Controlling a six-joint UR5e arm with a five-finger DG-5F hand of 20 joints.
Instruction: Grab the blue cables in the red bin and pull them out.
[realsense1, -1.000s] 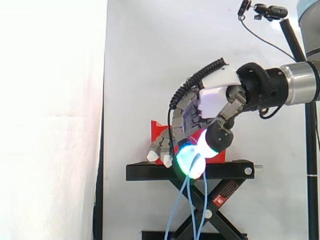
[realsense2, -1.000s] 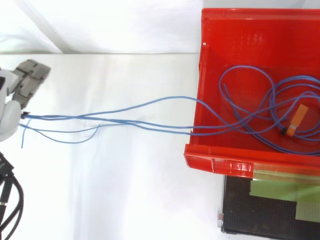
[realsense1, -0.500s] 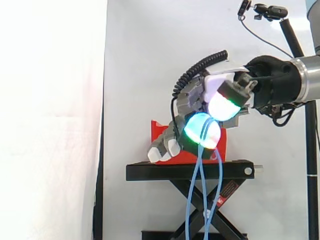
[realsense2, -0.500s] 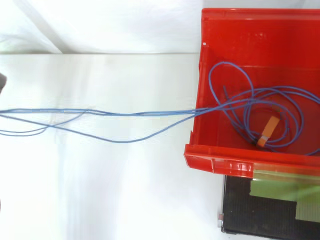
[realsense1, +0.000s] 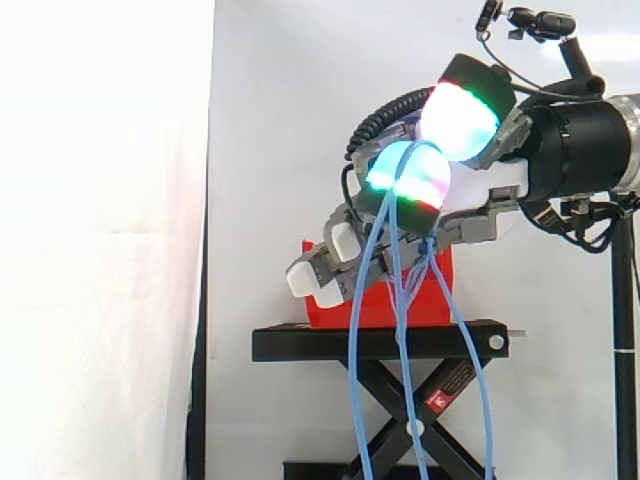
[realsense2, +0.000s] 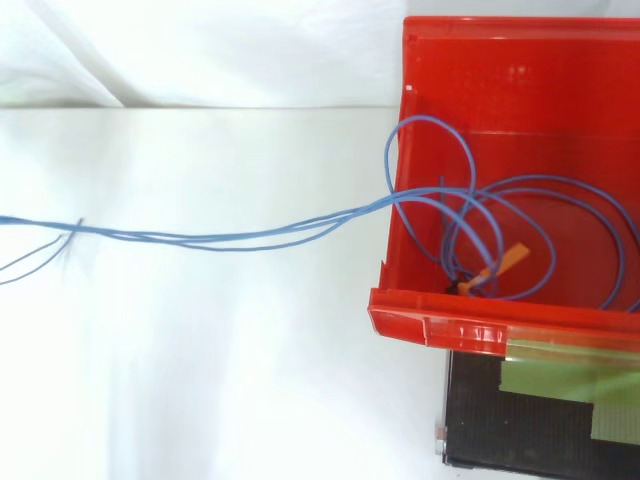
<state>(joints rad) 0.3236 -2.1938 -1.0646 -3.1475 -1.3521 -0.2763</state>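
We are looking at the hand (realsense1: 485, 190) hovering above the red bin (realsense2: 470, 330), and slightly in front of it, in the side view. It is reaching in from the side away from the white curtain (realsense1: 290, 120). The hand is gripping the blue cables (realsense1: 398, 260). Two glowing fingertips (realsense1: 420, 185) are closing against each other, and the strands are coming out from between them at the top of the cyan pad. The remaining fingers are pointing down and outward toward the bin's upper edge, and their white pads are touching no cable.

From the pinch, the strands are draping over the front of the cyan pad. They are hanging down in long lines across the face of the bin and past the black stand (realsense1: 300, 345) under it. One strand is swinging out to the side of the bin nearer the arm.

From above, we are seeing the blue cables (realsense2: 230, 238) stretching as a tight bundle away from the bin's open side wall, with a loose end or two splitting off far from the bin. The bundle is crossing over that wall. Inside the bin the rest is lying in several wide, overlapping loops on the floor. An orange tag (realsense2: 507, 262) is sitting among the loops, close to the bin's front lip.
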